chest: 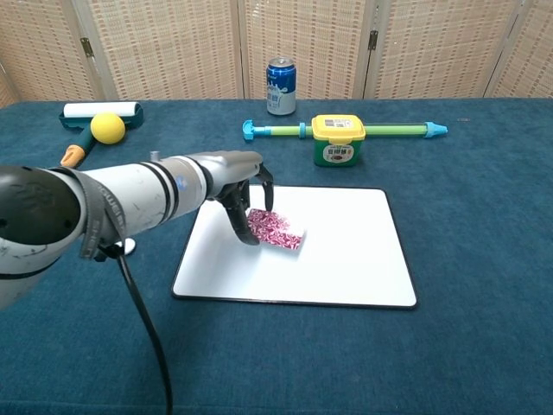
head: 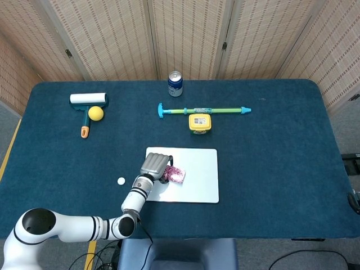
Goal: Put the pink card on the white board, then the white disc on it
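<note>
My left hand (chest: pixel 244 192) pinches the pink card (chest: pixel 276 228) just above the white board (chest: pixel 346 259), with the white disc (head: pixel 121 181) lying apart on the table (head: pixel 270 135).

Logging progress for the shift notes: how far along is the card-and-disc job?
Nothing finished. In hand: the left hand holds the pink card over the white board, not released. Left: let the card go, then fetch the white disc, lying on the cloth left of the board, and place it on the card.

Dark teal tabletop (head: pixel 270 169); white board (chest: pixel 346 251), black-edged. Pink card (chest: pixel 276 229) with mottled magenta-and-white pattern. White disc (head: pixel 121 181). Blue can (chest: pixel 280 86); yellow ball (chest: pixel 108 127), upper left.
</note>
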{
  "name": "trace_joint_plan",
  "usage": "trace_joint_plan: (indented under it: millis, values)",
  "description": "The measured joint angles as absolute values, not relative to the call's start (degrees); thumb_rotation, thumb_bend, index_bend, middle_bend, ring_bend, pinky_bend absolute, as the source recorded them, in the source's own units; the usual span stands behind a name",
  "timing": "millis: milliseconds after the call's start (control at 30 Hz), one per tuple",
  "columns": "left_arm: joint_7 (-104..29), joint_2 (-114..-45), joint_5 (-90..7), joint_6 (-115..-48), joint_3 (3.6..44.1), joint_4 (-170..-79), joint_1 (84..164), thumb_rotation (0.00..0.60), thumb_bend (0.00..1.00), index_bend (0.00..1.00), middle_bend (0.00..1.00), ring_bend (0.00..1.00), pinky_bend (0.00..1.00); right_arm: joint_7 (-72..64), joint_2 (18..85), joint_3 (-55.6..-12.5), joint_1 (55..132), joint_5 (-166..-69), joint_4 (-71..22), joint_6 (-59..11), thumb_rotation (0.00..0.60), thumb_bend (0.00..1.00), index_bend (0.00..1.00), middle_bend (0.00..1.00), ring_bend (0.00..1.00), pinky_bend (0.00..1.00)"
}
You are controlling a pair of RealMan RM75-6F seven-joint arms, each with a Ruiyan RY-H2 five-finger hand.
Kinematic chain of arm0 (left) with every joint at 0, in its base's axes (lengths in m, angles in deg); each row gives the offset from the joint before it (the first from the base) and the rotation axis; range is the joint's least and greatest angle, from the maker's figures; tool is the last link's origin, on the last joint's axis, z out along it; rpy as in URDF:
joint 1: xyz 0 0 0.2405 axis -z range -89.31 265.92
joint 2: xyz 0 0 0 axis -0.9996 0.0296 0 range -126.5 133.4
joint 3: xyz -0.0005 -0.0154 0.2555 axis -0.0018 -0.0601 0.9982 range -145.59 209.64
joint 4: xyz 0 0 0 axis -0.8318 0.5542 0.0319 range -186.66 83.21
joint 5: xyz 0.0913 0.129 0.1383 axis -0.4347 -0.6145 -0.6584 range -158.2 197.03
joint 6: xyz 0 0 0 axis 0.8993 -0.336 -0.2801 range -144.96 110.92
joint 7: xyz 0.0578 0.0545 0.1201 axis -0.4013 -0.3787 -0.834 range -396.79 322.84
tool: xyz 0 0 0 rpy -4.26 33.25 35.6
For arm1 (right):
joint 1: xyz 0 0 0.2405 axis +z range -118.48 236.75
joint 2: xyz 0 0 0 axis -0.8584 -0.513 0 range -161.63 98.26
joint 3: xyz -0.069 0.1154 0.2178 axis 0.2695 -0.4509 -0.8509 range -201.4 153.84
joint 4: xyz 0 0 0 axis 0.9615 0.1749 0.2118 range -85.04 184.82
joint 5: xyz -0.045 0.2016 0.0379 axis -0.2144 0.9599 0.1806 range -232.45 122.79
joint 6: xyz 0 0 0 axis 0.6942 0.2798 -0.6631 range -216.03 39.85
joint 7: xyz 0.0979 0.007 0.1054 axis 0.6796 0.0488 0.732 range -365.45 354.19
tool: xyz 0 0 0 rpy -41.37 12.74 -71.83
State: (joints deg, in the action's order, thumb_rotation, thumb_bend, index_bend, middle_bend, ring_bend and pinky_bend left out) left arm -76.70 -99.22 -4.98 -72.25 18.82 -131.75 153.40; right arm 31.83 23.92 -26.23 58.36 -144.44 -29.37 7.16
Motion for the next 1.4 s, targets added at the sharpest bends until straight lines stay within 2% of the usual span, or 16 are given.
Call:
trace_joint_plan:
  millis: [200, 433, 533, 667, 767, 833, 1033, 1400]
  values:
    - [-76.11, -98.52, -5.34, -72.06, 18.40, -132.37, 152.89, 0.600, 0.23, 0.31, 1.00, 1.00, 1.00, 30.95, 23.93, -26.30, 58.49, -144.67, -29.67, 6.74, 0.600, 0.32, 0.00, 0.00, 0.00, 0.00]
    - [-76.50, -94.90, -6.75, -75.48, 19.05, -139.23, 151.18, 0.600, 0.23, 0.33, 1.00, 1.00, 1.00, 28.05, 24.05, -26.07, 58.84, -145.90, -30.74, 6.33, 0.600, 0.32, 0.00, 0.00, 0.00, 0.00]
    - [-77.18, -91.92, -8.28, -79.60, 20.65, -145.27, 149.27, 0.600, 0.23, 0.35, 1.00, 1.00, 1.00, 27.16, 24.04, -25.93, 58.99, -146.32, -31.21, 6.16, 0.600, 0.32, 0.00, 0.00, 0.00, 0.00]
    - [-78.00, -87.38, -11.68, -88.30, 25.03, -154.45, 144.51, 0.600, 0.23, 0.38, 1.00, 1.00, 1.00, 25.44, 24.09, -25.77, 59.17, -146.82, -31.93, 5.94, 0.600, 0.32, 0.00, 0.00, 0.00, 0.00]
    - [-77.76, -85.20, -14.15, -94.22, 29.31, -156.99, 139.67, 0.600, 0.23, 0.38, 1.00, 1.00, 1.00, 23.43, 24.20, -25.63, 59.35, -147.24, -32.72, 5.68, 0.600, 0.32, 0.00, 0.00, 0.00, 0.00]
    - [-76.88, -84.40, -15.04, -95.55, 30.72, -157.35, 137.30, 0.600, 0.23, 0.39, 1.00, 1.00, 1.00, 21.97, 24.28, -25.47, 59.55, -147.66, -33.48, 5.37, 0.600, 0.32, 0.00, 0.00, 0.00, 0.00]
    - [-73.18, -83.18, -17.11, -91.01, 31.33, -155.01, 134.51, 0.600, 0.24, 0.41, 1.00, 1.00, 1.00, 19.25, 24.45, -25.12, 59.85, -148.51, -34.93, 5.00, 0.600, 0.32, 0.00, 0.00, 0.00, 0.00]
    - [-67.76, -82.78, -17.75, -80.39, 28.87, -146.61, 133.10, 0.600, 0.31, 0.42, 1.00, 1.00, 1.00, 17.16, 24.58, -25.07, 60.07, -148.42, -35.77, 4.52, 0.600, 0.32, 0.00, 0.00, 0.00, 0.00]
